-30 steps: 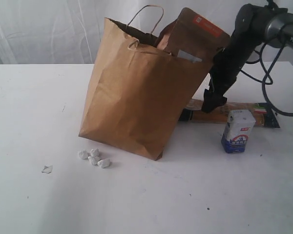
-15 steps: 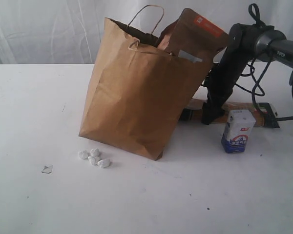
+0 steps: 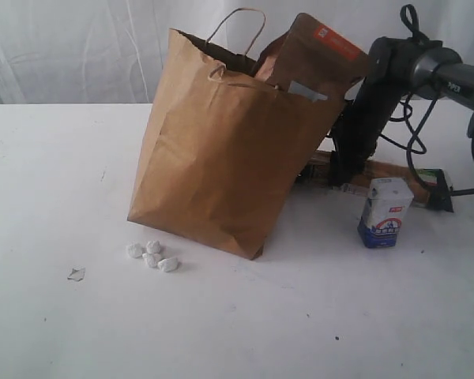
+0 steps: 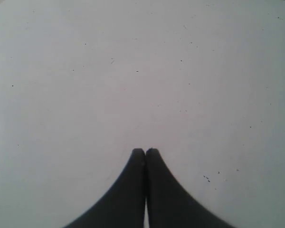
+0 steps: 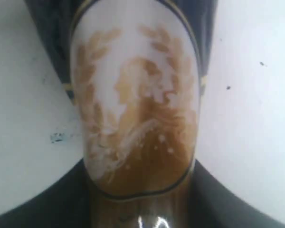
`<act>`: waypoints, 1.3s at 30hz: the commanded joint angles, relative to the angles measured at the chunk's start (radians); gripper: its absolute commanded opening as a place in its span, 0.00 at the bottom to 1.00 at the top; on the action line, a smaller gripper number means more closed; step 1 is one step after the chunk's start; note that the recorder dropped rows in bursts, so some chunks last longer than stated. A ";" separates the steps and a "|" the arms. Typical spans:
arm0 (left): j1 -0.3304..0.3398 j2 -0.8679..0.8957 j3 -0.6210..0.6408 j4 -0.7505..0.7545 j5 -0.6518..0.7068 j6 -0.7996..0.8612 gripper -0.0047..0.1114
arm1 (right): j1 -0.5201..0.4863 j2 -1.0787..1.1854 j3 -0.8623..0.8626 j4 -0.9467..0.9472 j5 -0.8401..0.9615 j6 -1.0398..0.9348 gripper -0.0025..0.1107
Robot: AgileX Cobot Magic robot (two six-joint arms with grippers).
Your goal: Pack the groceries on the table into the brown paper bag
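Observation:
The brown paper bag (image 3: 221, 150) stands leaning on the table (image 3: 63, 174), with the orange-labelled brown pouch (image 3: 320, 55) sticking out of its top. Behind the bag's right side lies the dark spaghetti packet (image 3: 395, 172), seen close up in the right wrist view as a brown and white label (image 5: 137, 104). My right gripper (image 3: 344, 175) is down on it, and in the right wrist view the right gripper (image 5: 138, 167) has both fingers pressed against the packet's sides. A small blue-white carton (image 3: 385, 212) stands upright in front of the packet. My left gripper (image 4: 145, 151) is shut over bare table.
Small white pebble-like bits (image 3: 152, 254) lie by the bag's front left corner, and a tiny pale scrap (image 3: 77, 274) lies further left. A black cable (image 3: 426, 118) hangs from the right arm above the packet.
The right gripper has dropped behind the bag onto the spaghetti packet and its jaws have narrowed onto it. The packet's near end has shifted slightly. The left gripper has moved down and sideways.

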 commanded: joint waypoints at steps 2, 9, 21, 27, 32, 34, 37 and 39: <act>-0.003 -0.017 0.006 0.020 0.007 -0.037 0.04 | -0.024 -0.010 0.005 -0.100 -0.044 0.242 0.02; -0.003 -0.165 0.006 0.020 0.052 -0.057 0.04 | -0.225 -0.166 0.005 0.117 0.053 0.356 0.02; -0.003 -0.627 0.006 0.020 -0.064 0.180 0.04 | -0.548 -0.372 0.005 0.578 0.098 0.376 0.02; -0.003 -0.637 0.006 0.020 -0.078 0.372 0.04 | -0.589 -0.431 0.005 0.704 0.098 0.428 0.02; -0.003 -0.637 0.006 -0.046 -0.078 0.233 0.04 | -0.593 -0.508 0.005 0.899 0.098 0.446 0.02; -0.003 -0.637 0.006 -0.054 -0.082 0.196 0.04 | -0.593 -0.531 0.005 0.972 0.098 0.446 0.02; -0.003 -0.637 0.006 -0.057 -0.152 0.191 0.04 | -0.593 -0.552 0.005 1.133 0.057 0.432 0.02; -0.003 -0.637 0.006 -0.057 -0.248 0.193 0.04 | -0.593 -0.547 0.005 1.317 0.007 0.428 0.02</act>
